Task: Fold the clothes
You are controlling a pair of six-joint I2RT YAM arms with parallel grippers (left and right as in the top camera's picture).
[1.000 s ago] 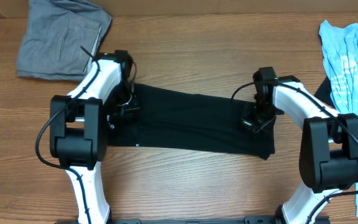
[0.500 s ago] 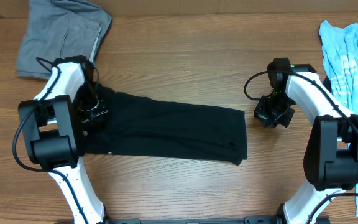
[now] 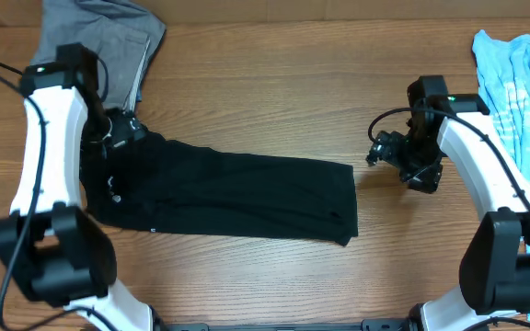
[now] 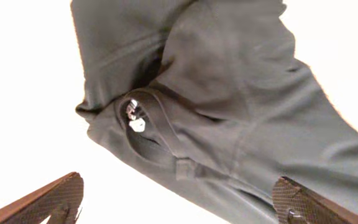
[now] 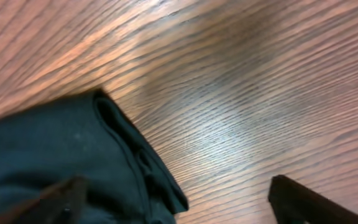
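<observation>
White left arm (image 3: 44,147) and right arm (image 3: 486,170), black joints and cables

The left gripper (image 4: 178,190) holds its two fingers (image 4: 55,198) spread wide apart. Just ahead of them the black T-shirt (image 4: 241,93) lies crumpled. Its neckline (image 4: 160,134) and a small white tag (image 4: 135,123) lie nearer the finger on the view's left. The surface (image 4: 23,87) around it is washed out white and is probably the table.

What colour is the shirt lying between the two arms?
Black; the T-shirt shows best overhead.
</observation>
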